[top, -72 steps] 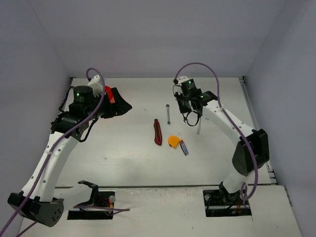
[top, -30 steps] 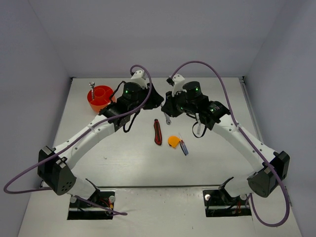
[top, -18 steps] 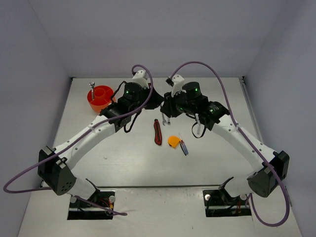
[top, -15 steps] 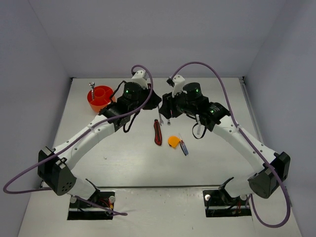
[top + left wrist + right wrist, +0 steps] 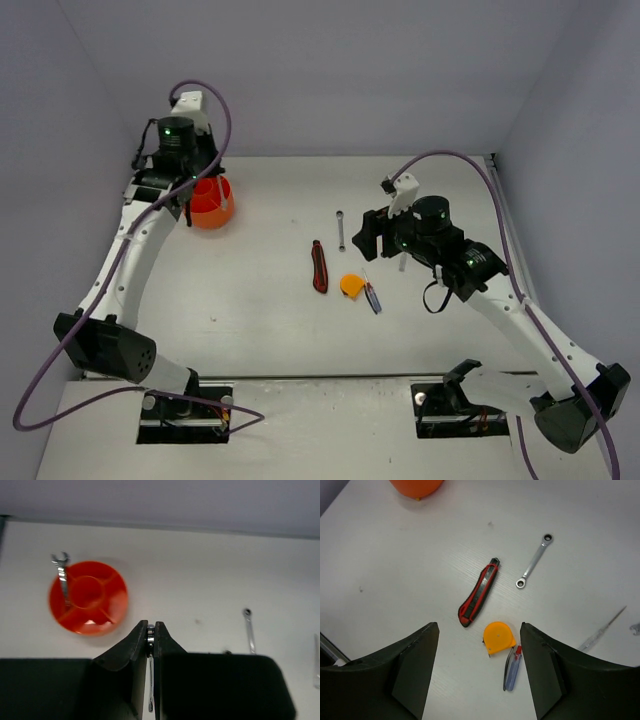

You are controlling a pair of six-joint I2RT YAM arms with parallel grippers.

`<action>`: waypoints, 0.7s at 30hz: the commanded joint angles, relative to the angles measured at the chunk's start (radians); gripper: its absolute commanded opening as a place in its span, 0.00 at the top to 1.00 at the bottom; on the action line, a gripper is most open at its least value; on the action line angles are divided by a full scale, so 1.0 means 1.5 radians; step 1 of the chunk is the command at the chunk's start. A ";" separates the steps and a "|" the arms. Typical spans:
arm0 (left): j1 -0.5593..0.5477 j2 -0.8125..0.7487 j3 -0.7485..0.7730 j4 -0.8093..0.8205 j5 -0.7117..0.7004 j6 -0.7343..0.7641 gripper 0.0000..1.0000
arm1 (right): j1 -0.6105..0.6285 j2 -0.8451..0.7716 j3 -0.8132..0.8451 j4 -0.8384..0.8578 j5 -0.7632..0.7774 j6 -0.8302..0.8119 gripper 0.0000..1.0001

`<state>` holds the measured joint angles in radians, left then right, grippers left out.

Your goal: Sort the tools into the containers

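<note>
Orange-red and round, the divided tub sits at the far left of the table. One thin silver wrench stands in an outer compartment, its open-ended head poking up past the rim. The left gripper hangs raised above the table close to the tub, which shows just off to one side in its own camera. Its jaws are pinched together on a second thin wrench, a sliver of which shows in the slit between the fingers. In the top view the left arm crosses in front of part of the tub's rim. The other tools lie loose on the table, well apart from the tub toward the right arm's side. A red-black utility knife is the closest of them to the tub. A silver wrench with a ring at each end lies just beside it, toward the back wall. A little farther from the tub is a round orange tape measure, with a blue-red handled screwdriver right against its edge; whether they touch cannot be told. A thin silver tool lies farthest from the tub, too slim to tell its kind. The right gripper hangs over this cluster, its jaws spread wide with nothing between them, and the knife and tape measure show in the gap.
</note>
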<state>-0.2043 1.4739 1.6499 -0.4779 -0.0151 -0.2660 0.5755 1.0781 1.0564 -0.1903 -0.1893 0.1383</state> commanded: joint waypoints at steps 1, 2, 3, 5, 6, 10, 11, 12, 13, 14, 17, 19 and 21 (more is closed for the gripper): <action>0.070 0.047 0.062 0.021 -0.001 0.119 1.00 | -0.012 0.005 -0.002 0.017 0.041 0.009 0.37; 0.091 0.072 0.087 0.021 0.010 0.134 1.00 | -0.016 0.009 0.002 0.011 0.041 0.013 0.37; 0.102 0.092 0.106 0.026 0.023 0.149 1.00 | -0.017 0.011 0.006 0.008 0.038 0.014 0.37; 0.115 0.126 0.133 0.039 0.033 0.170 1.00 | -0.018 0.016 0.013 0.004 0.035 0.014 0.37; 0.128 0.147 0.145 0.058 0.040 0.175 1.00 | -0.020 0.024 0.018 -0.003 0.035 0.013 0.37; 0.166 0.213 0.184 0.092 0.062 0.213 1.00 | -0.027 0.047 0.040 -0.012 0.020 0.015 0.37; 0.172 0.228 0.194 0.099 0.064 0.217 1.00 | -0.027 0.055 0.044 -0.013 0.019 0.017 0.37; 0.177 0.242 0.205 0.105 0.067 0.220 1.00 | -0.030 0.061 0.047 -0.014 0.018 0.020 0.37; 0.183 0.256 0.215 0.112 0.071 0.221 1.00 | -0.033 0.066 0.050 -0.014 0.017 0.024 0.37; 0.187 0.272 0.225 0.122 0.075 0.221 1.00 | -0.036 0.072 0.054 -0.015 0.009 0.025 0.37; 0.200 0.311 0.247 0.145 0.083 0.224 1.00 | -0.047 0.089 0.065 -0.018 -0.012 0.026 0.37; 0.207 0.340 0.260 0.150 0.094 0.226 1.00 | -0.056 0.101 0.071 -0.018 -0.022 0.028 0.37; 0.213 0.363 0.276 0.148 0.109 0.223 1.00 | -0.062 0.112 0.078 -0.018 -0.029 0.029 0.37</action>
<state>0.0949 2.0138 1.9676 -0.3609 0.0931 0.0448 0.5042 1.2180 1.1108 -0.2511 -0.1887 0.1667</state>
